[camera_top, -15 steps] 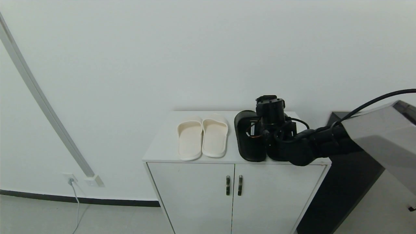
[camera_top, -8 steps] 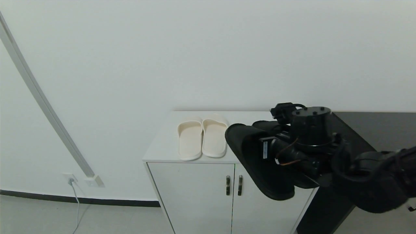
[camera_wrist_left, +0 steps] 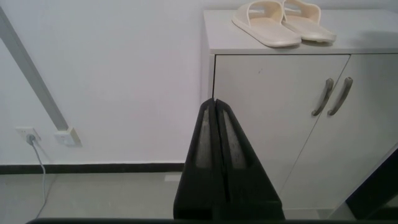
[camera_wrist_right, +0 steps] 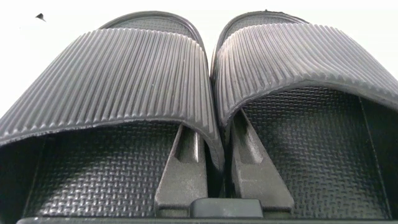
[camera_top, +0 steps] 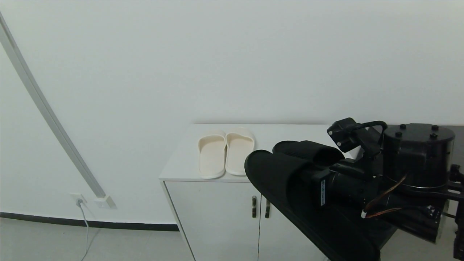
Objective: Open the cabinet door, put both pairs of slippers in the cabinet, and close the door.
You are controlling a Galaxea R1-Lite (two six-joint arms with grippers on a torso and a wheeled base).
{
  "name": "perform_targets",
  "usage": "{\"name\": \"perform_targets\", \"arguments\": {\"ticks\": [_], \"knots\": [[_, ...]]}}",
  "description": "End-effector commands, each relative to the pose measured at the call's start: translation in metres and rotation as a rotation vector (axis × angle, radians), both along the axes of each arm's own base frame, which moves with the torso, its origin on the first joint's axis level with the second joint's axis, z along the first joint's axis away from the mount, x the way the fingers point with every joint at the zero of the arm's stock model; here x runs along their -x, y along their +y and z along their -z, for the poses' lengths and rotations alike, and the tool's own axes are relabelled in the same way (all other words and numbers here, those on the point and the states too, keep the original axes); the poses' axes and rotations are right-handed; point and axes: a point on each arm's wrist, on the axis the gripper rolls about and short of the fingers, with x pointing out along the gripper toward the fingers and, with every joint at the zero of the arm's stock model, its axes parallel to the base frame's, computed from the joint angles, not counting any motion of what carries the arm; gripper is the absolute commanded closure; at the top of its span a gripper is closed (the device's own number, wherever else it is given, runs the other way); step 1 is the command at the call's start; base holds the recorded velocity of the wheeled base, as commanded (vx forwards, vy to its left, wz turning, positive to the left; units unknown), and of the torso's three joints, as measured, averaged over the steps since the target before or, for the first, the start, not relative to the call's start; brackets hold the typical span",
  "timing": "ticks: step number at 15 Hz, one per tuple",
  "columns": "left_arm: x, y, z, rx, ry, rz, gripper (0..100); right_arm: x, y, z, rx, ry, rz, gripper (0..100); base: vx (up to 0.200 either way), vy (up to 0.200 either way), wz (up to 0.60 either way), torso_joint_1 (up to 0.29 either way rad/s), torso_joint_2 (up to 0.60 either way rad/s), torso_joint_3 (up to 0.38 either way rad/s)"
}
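Note:
A cream pair of slippers [camera_top: 224,154] lies side by side on the left half of the white cabinet's top [camera_top: 181,163]. Both cabinet doors [camera_top: 217,217] are closed, with their two handles [camera_top: 254,206] at the middle. My right gripper [camera_wrist_right: 211,149] is shut on the black pair of slippers [camera_top: 286,174], pinching their two inner walls together under the straps. It holds them in the air in front of the cabinet's right half, toes tilted up. My left gripper [camera_wrist_left: 216,155] hangs shut with nothing in it, low and to the left of the cabinet front [camera_wrist_left: 273,118].
A grey conduit [camera_top: 47,108] runs slantwise down the wall to a socket with a cable [camera_top: 78,200] left of the cabinet. Open floor [camera_top: 90,243] lies before the cabinet's left side. The held black slippers cover the right door.
My right arm has lifted the black slippers off the cabinet top and drawn them back toward the camera and to the right. The cream pair and the doors have not moved.

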Motion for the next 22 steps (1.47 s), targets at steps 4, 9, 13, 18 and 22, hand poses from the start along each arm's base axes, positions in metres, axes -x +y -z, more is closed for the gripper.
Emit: {"name": "perform_targets", "arguments": {"ticks": [4,9,13,18,22], "knots": [[0.0,0.0,0.0,0.0,0.001,0.0,100,0.008,-0.005,-0.002,-0.006,-0.01,-0.008,100,0.0,0.0,0.0,0.0,0.0,0.0],[0.0,0.0,0.0,0.0,0.001,0.0,100,0.009,-0.005,0.001,0.01,-0.007,-0.01,100,-0.2,0.0,0.0,0.003,0.01,0.0],[0.0,0.0,0.0,0.0,0.001,0.0,100,0.013,-0.01,0.01,0.058,-0.011,-0.026,100,-0.05,0.0,0.0,-0.003,0.0,0.002],[0.0,0.0,0.0,0.002,0.001,0.0,100,0.014,-0.011,0.015,0.069,0.001,-0.029,100,0.0,0.0,0.0,0.0,0.0,0.0],[0.0,0.0,0.0,0.002,0.001,0.0,100,0.014,-0.011,0.016,0.072,0.004,-0.036,100,0.0,0.0,0.0,0.0,0.0,0.0]]}}
